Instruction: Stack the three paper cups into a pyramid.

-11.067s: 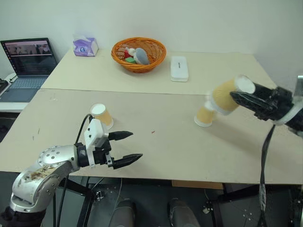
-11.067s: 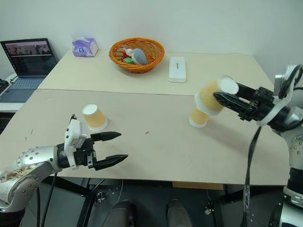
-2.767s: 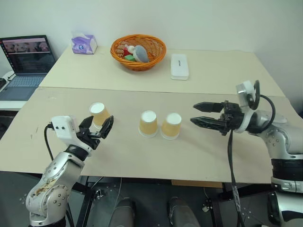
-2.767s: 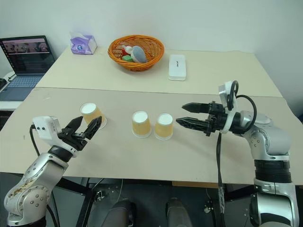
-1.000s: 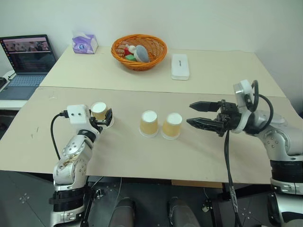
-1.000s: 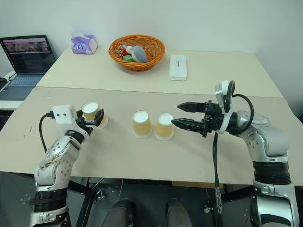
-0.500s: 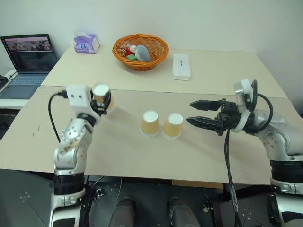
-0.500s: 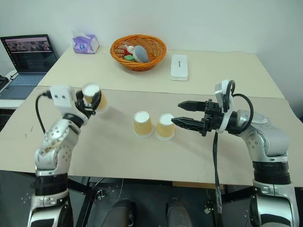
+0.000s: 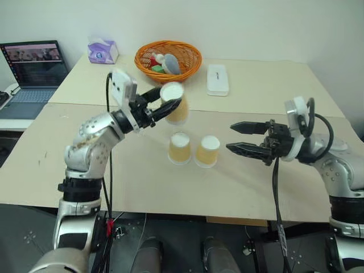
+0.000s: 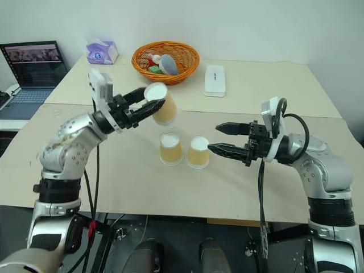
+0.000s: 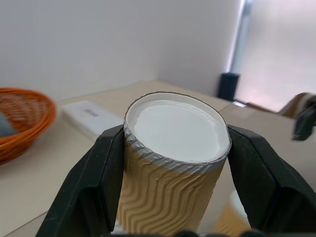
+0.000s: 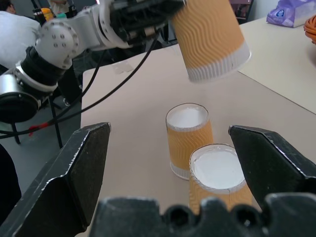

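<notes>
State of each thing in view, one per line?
Held cup: upside down, in the air above the other two, gripped by left gripper.
Two base cups: upside down on the table, side by side.
Right gripper: jaws open, empty.
Laptop: open, screen lit.

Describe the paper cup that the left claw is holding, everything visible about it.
The tan, ripple-walled paper cup has wavy corrugated sides and a white flat base ringed by a pale rim. It is held upside down and tilted, base upward, in the air above the two matching upturned cups standing side by side on the beige table, touching neither. The shut left claw pinches its sides near the base with both black fingers. It looks undented.
</notes>
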Controlling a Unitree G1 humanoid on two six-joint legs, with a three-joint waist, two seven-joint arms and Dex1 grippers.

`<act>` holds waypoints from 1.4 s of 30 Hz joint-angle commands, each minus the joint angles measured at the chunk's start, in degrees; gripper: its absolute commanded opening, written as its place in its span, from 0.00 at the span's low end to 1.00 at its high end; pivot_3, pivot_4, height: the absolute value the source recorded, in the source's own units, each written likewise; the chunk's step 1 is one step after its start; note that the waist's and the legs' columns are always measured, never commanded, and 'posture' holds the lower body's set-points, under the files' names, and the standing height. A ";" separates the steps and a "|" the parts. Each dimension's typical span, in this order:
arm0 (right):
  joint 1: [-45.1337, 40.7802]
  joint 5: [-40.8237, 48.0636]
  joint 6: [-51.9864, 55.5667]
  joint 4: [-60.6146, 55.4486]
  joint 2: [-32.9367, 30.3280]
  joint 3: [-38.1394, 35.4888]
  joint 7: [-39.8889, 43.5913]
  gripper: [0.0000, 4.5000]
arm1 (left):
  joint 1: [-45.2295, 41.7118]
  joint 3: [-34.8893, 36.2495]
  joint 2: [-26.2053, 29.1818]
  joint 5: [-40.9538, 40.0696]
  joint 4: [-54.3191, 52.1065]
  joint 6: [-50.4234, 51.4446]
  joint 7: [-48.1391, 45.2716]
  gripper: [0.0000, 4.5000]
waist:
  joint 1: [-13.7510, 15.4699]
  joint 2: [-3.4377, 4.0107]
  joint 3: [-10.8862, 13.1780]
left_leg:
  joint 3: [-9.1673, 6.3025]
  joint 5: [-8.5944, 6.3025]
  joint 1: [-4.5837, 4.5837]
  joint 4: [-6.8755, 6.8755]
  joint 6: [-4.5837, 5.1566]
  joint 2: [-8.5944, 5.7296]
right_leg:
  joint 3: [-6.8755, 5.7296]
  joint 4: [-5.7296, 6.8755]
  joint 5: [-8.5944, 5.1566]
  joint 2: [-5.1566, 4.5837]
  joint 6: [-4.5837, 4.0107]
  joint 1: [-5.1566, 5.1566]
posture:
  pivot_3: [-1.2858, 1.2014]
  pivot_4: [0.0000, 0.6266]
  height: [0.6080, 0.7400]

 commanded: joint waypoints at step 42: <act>2.28 3.88 0.20 -3.52 -1.72 -3.13 -2.97 1.00 | -4.58 -8.88 -1.09 8.01 10.81 -0.85 -15.74 0.89 | -0.13 0.00 0.00 | 0.00 0.01 0.01 0.00 0.01 0.00 | 0.02 0.03 0.00 0.01 0.00 -0.01 | 0.52 0.24 0.50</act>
